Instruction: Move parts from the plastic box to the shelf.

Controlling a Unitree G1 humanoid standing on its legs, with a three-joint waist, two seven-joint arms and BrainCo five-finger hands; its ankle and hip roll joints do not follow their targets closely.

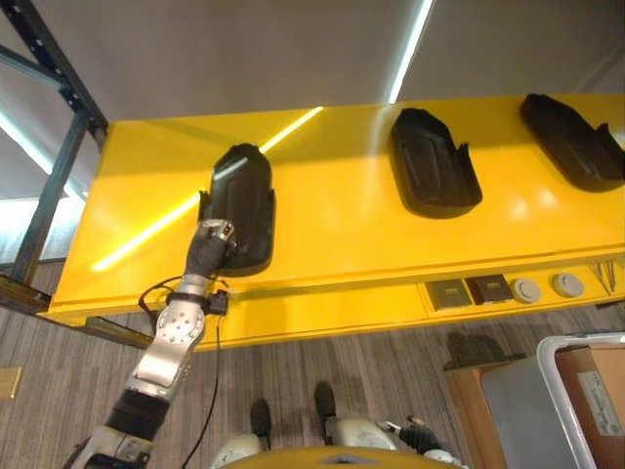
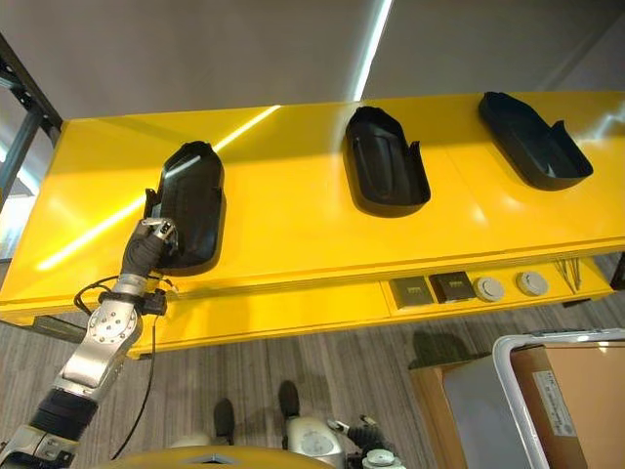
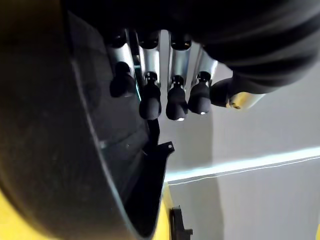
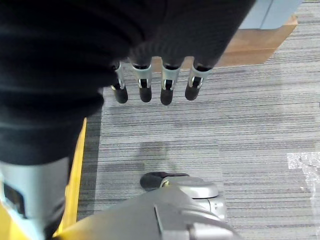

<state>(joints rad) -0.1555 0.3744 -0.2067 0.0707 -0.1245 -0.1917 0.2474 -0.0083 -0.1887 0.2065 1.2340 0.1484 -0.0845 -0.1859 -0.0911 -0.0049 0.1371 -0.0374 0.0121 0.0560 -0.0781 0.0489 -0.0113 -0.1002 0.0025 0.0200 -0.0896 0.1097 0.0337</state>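
Three black moulded parts lie on the yellow shelf (image 1: 332, 225): a left one (image 1: 239, 200), a middle one (image 1: 435, 161) and a right one (image 1: 571, 142). My left hand (image 1: 207, 246) is raised to the near end of the left part. In the left wrist view its fingers (image 3: 150, 100) are curled closed beside the part's dark shell (image 3: 75, 150), and the thumb's tip is up against the nearest finger. My right hand's fingers (image 4: 167, 87) hang relaxed above the carpet and hold nothing.
A grey plastic box (image 1: 547, 352) with a white rim stands at the lower right, with a cardboard box (image 1: 591, 391) in it. Small dark squares (image 1: 488, 289) and round grey discs (image 1: 547, 286) sit on the shelf's front ledge. A dark rack post (image 1: 59, 186) rises at the left.
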